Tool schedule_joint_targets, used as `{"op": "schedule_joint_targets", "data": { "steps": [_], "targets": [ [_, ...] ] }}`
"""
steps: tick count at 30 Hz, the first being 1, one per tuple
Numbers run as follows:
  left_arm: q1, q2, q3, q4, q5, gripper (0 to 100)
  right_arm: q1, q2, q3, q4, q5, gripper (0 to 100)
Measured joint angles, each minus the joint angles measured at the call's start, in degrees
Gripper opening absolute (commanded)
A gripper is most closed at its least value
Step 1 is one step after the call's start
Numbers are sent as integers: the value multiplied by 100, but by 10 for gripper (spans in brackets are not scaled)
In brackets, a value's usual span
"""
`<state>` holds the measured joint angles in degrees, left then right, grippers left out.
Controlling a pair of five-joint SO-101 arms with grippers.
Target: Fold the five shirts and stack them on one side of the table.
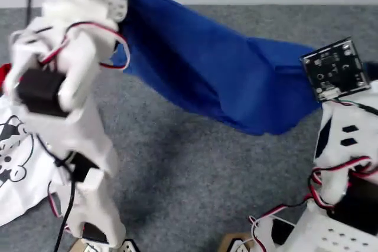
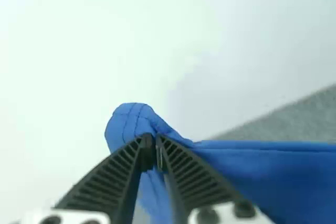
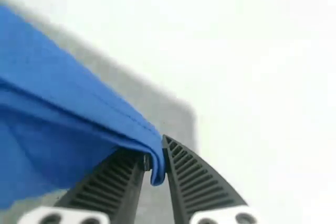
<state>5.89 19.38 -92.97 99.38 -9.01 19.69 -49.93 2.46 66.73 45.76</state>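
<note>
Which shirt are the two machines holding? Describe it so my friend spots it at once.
On the grey table, look between the two white arms. The blue shirt stretches there, pinched by the left gripper at one end and the right gripper at the other. Unlike the white shirt with black print lying beside one arm, it is plain blue.

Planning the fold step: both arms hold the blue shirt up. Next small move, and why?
Probably lower both arms together to lay the blue shirt flat on the grey table: left and right jaws each pinch an edge, and it hangs stretched between them.
</note>
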Motion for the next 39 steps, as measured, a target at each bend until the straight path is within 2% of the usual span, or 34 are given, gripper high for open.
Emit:
{"op": "schedule_joint_targets", "data": {
  "steps": [9, 16, 22, 27, 39],
  "targets": [
    [-18, -1758, 1890, 0, -308, 5, -53, 211, -202, -1749, 281, 10],
    [-26, -3033, 3288, 0, -492, 5, -79, 923, -1459, -2198, 308, 10],
    [-44, -3560, 3490, 0, -659, 5, -79, 1600, -2804, -2198, 308, 10],
    [-44, -3842, 3499, 0, -668, 5, -79, 1732, -3314, -2154, 316, 10],
    [-97, -4607, 3552, 0, -712, 5, -70, 976, -3508, -554, 668, 10]
  ]
}}
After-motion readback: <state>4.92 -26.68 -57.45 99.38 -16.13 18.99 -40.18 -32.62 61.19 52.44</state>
